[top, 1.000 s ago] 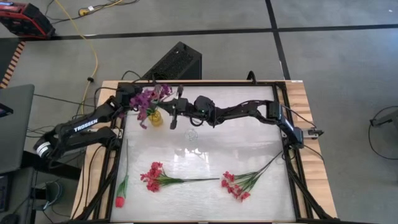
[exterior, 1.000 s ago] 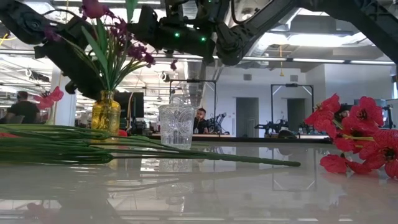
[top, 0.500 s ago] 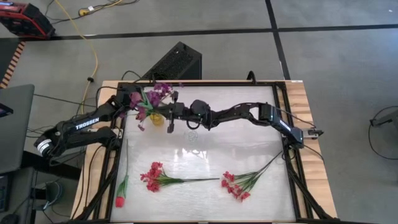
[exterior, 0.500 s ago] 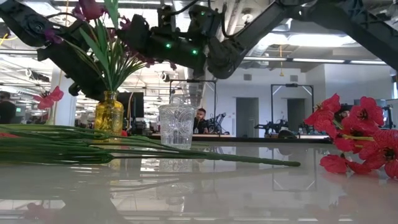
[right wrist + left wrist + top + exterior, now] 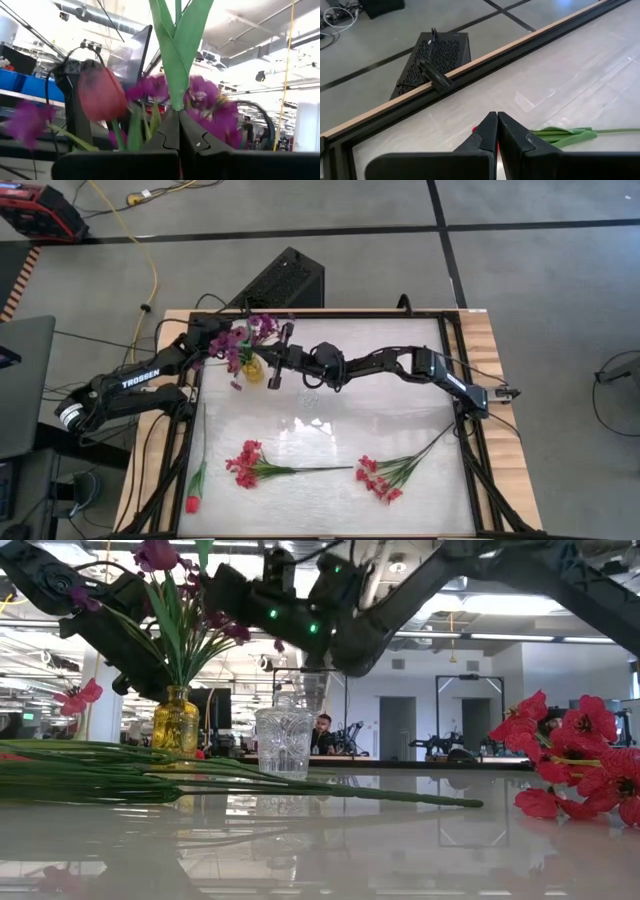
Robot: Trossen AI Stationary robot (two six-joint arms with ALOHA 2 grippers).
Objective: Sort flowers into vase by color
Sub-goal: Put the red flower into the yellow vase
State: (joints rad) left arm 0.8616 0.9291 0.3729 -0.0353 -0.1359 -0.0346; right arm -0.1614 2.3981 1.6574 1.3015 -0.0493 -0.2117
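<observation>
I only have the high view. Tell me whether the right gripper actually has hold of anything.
Observer: Yes. In the right wrist view, the right gripper is shut on a green stem, with purple blossoms just behind it.
Operator: Check the clear glass vase for me.
Observer: In the low view, the clear glass vase stands upright with no stems in it.
Operator: Now report the left gripper.
Observer: In the left wrist view, the left gripper is shut, pointing over the table toward its far edge.
</observation>
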